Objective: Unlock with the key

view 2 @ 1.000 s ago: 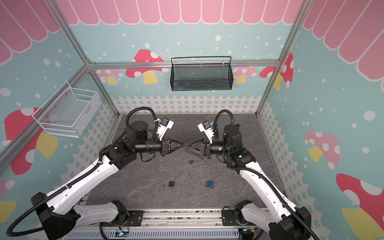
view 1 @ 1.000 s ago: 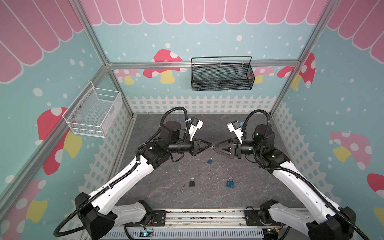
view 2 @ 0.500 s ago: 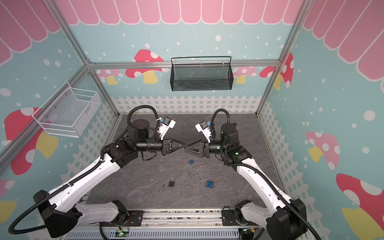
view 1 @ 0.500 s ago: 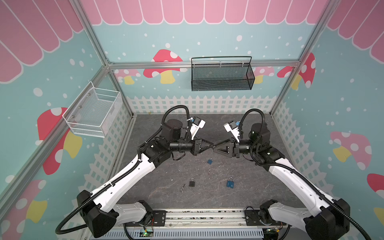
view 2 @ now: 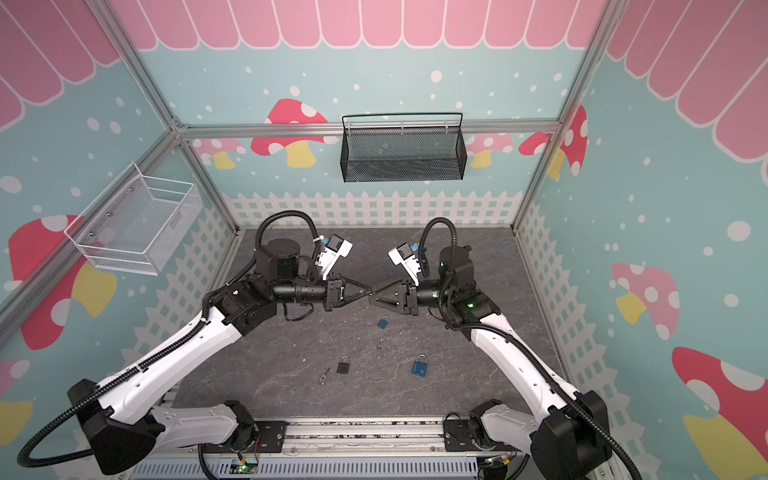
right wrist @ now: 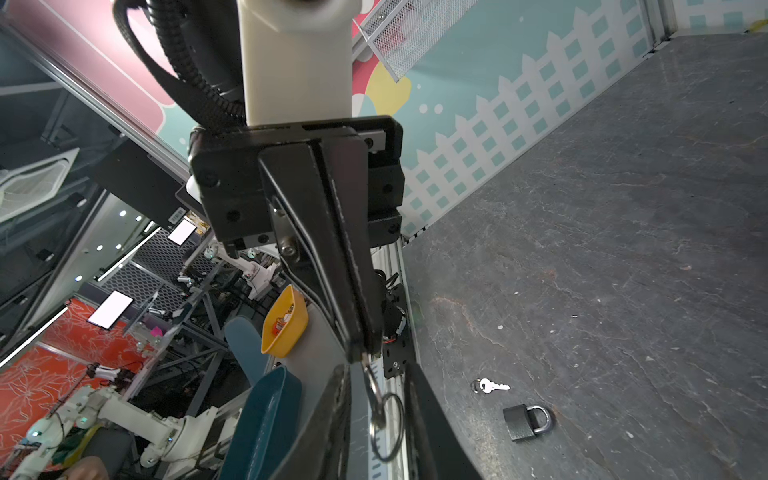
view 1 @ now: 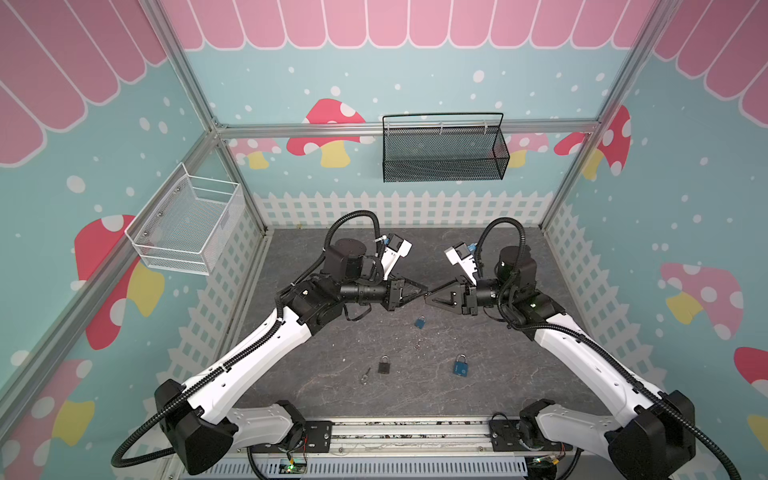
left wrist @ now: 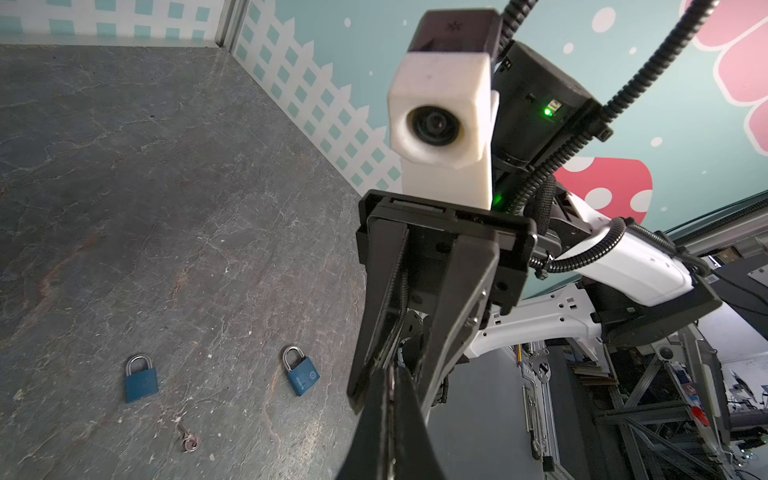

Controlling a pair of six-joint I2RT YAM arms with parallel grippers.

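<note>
Both grippers meet tip to tip in mid-air over the middle of the grey table (view 1: 316, 374). My left gripper (view 1: 424, 292) (view 2: 369, 293) (left wrist: 391, 374) is shut on a small silver key (right wrist: 371, 386). The key's ring (right wrist: 388, 428) hangs between the fingers of my right gripper (view 1: 430, 293) (view 2: 375, 294) (right wrist: 376, 374). Those jaws stand narrowly open, with a gap on each side of the key. On the table below lie a small blue padlock (view 1: 420, 322) (left wrist: 141, 380), a black padlock (view 1: 385, 365) (right wrist: 525, 422) and a larger blue padlock (view 1: 459, 368) (left wrist: 301, 376).
A second key (view 1: 365, 376) (right wrist: 490, 386) lies left of the black padlock and a third small key (left wrist: 187, 436) lies near the small blue padlock. A black mesh basket (view 1: 442, 149) hangs on the back wall, a white wire basket (view 1: 187, 224) on the left wall.
My right gripper has stayed at the left gripper's tip and its jaws have narrowed around the key and ring. The left gripper has kept its hold and hardly moved.
</note>
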